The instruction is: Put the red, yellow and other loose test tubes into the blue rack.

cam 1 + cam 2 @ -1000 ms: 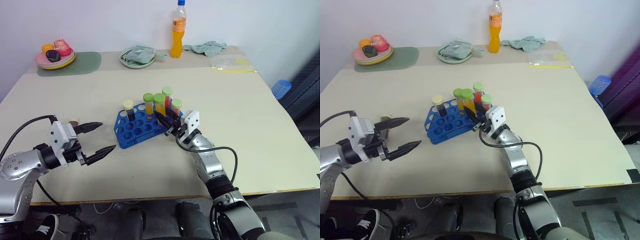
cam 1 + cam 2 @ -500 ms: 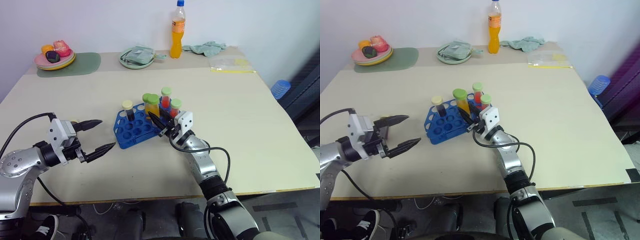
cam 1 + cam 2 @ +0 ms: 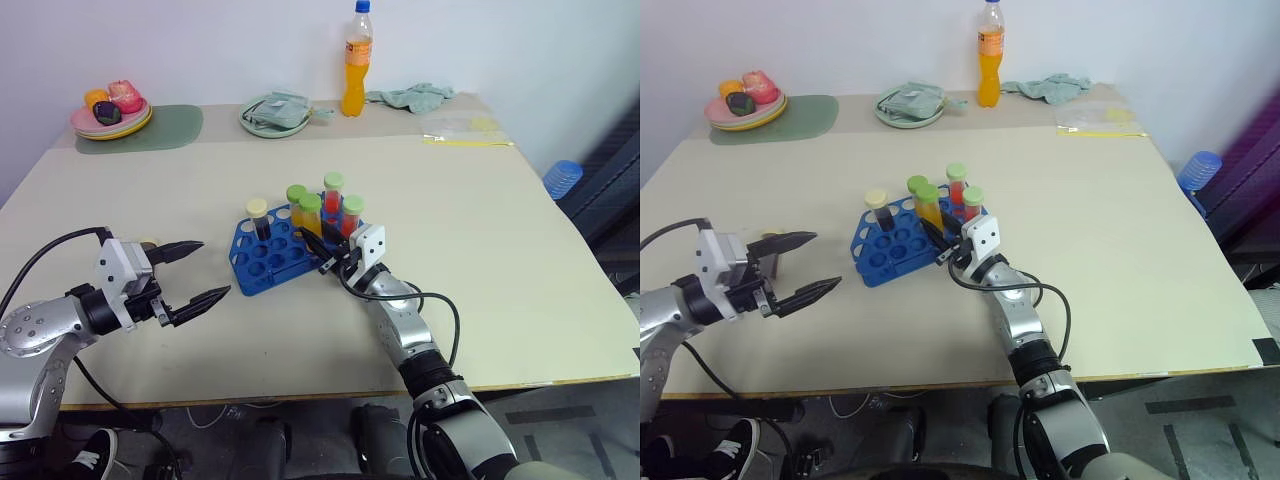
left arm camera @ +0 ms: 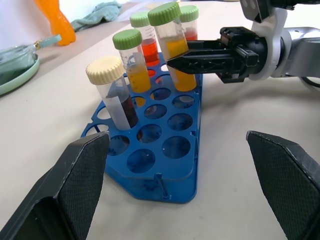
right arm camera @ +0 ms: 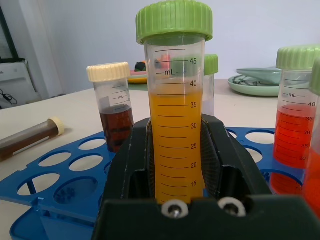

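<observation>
My right claw (image 3: 322, 252) pinches a yellow tube (image 5: 176, 130), upright over the blue rack (image 3: 268, 262) at mid-table. My left claw (image 3: 196, 270) stands spread, apart. One brown tube (image 5: 31, 138) lies loose beside the rack.

— What do the arms look like?
— Silver-grey jointed shells, black cables looping from each wrist, white wrist blocks.
— And the grippers?
— The left gripper (image 3: 193, 272) and right gripper (image 3: 322, 247) have black tapered fingers; two screws show on the right one's base.
</observation>
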Robot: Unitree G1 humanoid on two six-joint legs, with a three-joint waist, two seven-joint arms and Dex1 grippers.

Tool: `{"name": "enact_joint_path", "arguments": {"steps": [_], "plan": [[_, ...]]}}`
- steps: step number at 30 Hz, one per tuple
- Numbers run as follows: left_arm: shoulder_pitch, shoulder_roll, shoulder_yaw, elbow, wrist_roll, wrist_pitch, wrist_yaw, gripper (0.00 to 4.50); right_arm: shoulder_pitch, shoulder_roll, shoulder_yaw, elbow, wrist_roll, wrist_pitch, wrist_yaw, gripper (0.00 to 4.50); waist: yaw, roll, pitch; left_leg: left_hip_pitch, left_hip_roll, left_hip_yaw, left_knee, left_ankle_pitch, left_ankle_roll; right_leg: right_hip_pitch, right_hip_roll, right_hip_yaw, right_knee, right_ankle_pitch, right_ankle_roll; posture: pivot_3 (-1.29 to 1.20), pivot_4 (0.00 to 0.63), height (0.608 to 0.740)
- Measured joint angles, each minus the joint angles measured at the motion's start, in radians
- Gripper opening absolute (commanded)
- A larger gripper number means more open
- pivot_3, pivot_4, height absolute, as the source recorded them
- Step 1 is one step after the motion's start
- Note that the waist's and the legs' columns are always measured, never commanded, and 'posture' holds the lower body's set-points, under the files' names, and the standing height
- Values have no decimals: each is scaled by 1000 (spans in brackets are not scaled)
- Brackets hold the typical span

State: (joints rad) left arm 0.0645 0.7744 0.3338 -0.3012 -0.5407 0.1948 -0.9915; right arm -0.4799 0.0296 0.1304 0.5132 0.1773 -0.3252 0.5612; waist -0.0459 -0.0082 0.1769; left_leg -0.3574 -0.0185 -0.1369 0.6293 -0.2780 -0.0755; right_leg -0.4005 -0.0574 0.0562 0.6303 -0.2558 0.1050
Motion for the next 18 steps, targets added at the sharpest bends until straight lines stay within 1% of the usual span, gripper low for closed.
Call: {"name": "enact_joint_path", "arguments": {"steps": [1,5,6,7,9,14,15,18], "plan": [[0,0,0,0,0,0,0,4500,3,0,-5,0,9,4,11,2231,0,0,0,0,0,0,0,0,0,0,0,0,0,0,0,0,150,740],[-4,0,0,0,1,-1,2,4500,6,-4,-12,-2,8,4,19,4232,-2,0,0,0,0,0,-1,0,0,-1,0,0,0,0,0,0,150,740],[-8,0,0,0,1,-1,3,4500,7,-10,-8,-6,-2,2,19,4440,-2,0,0,0,0,0,-1,0,0,-1,0,0,0,0,0,0,150,740],[-9,0,0,0,1,-2,6,4500,9,-17,-7,-13,-6,4,21,4440,-2,0,0,0,0,0,-1,0,0,-1,0,0,0,0,0,0,150,740],[0,0,4,-2,1,-3,15,4500,43,-47,-4,-88,-5,21,39,4440,1,1,0,-1,0,0,-1,0,0,0,0,0,0,0,0,0,150,740],[42,-1,55,-9,-5,25,57,4500,170,-186,-24,-328,36,141,88,4440,2,0,0,-1,0,0,0,0,0,0,-1,0,-1,-1,1,0,150,740],[46,-1,65,-16,-8,36,68,4500,199,-218,-27,-380,48,172,103,4440,2,0,0,-1,0,0,-1,0,0,0,-1,0,-1,-1,1,0,150,740],[56,-1,98,-23,-14,83,122,4500,287,-365,-52,-558,120,290,175,4440,4,1,1,-1,-1,0,0,0,0,0,-2,0,-2,-2,0,0,150,740]]}}
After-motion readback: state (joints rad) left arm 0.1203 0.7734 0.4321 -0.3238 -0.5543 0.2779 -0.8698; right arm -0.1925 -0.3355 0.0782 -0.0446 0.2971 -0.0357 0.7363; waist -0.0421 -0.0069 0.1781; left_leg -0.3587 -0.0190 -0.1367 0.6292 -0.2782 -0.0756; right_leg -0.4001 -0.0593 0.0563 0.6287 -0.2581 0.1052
